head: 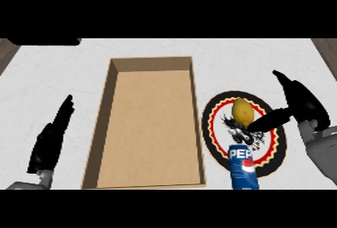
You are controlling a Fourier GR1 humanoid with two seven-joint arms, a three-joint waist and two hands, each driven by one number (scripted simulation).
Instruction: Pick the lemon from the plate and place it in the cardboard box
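The lemon (243,110) lies on the plate (217,111), in the plate's upper half, yellow against a white centre with dark splashes and a red and black rim. The right hand (299,107) stands over the plate's right edge, spread wide: its fingers point up and slightly to the left, and its thumb (269,121) reaches left across the plate with its tip just beside the lemon's lower end; whether it touches the lemon cannot be told. Nothing is held in that hand. At the plate's lower edge stands a blue Pepsi can (244,167), overlapping the rim. Just left of the plate, nearly touching it, is the cardboard box (108,107), long and open-topped, with a bare brown floor. Well to the left of the plate, beyond the box, the left hand (52,136) rests over the white counter (59,67) with straight fingers pointing up, holding nothing.
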